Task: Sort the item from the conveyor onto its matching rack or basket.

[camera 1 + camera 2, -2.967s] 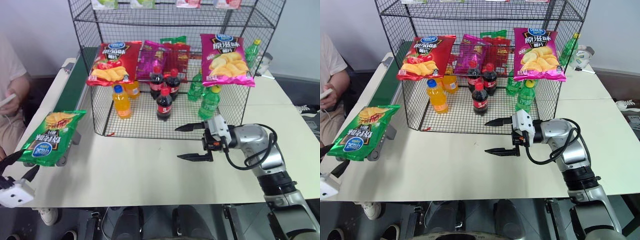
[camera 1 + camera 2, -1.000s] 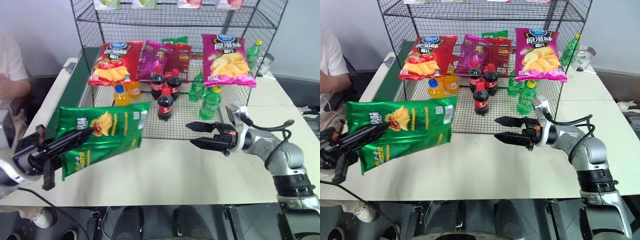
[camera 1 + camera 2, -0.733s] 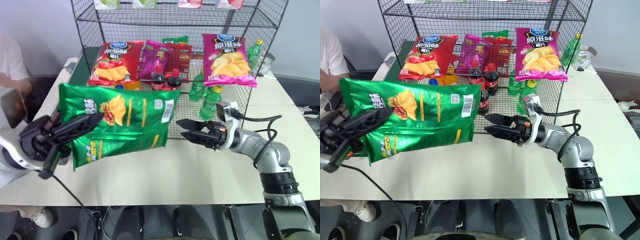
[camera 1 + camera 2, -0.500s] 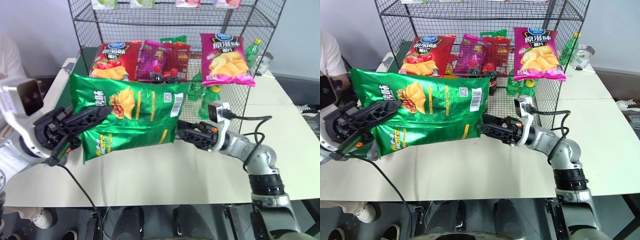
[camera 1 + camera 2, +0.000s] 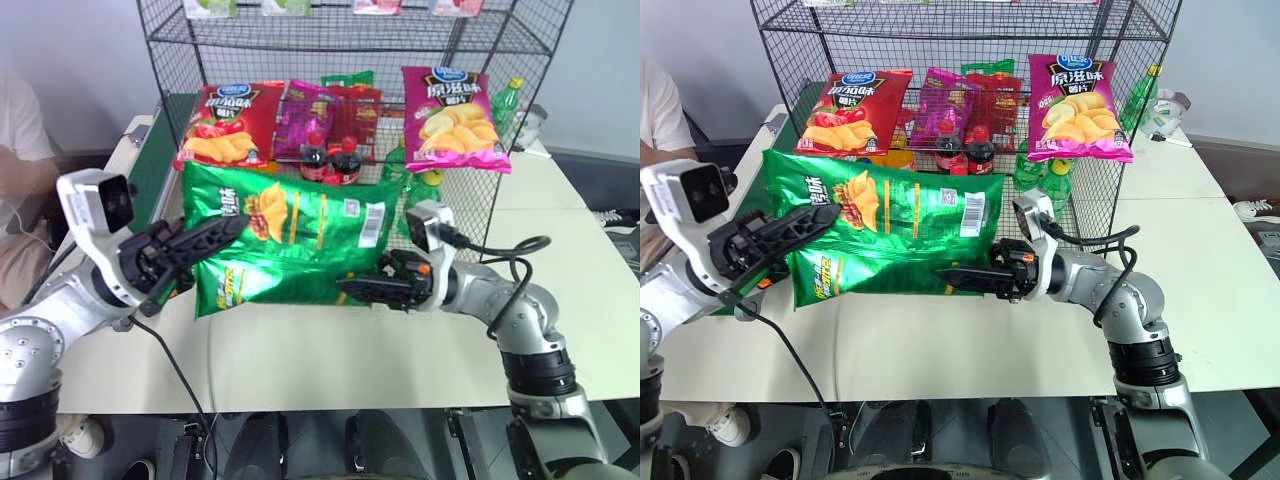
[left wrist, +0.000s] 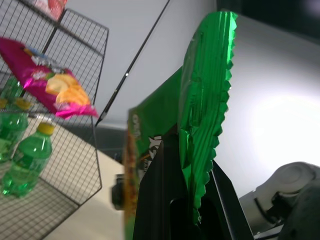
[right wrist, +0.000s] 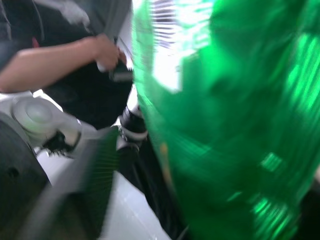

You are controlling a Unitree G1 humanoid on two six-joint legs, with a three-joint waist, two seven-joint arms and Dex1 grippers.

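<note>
Transfer is judged partly done: the green chip bag is held above the bench, its serrated edge clamped in the left claw. Just beside it, the right claw meets its lower corner; a grip cannot be told. The rack beyond awaits it.

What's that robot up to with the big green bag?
The robot is holding a green chip bag up in front of a black wire rack stocked with other chip bags and drink bottles. Its left gripper is clamped on one end of the bag, and its right gripper is at the bag's other end, at the lower corner; whether it grips yet isn't clear. The bag is in the air, not yet on the rack. A person sits off to the side.
</note>
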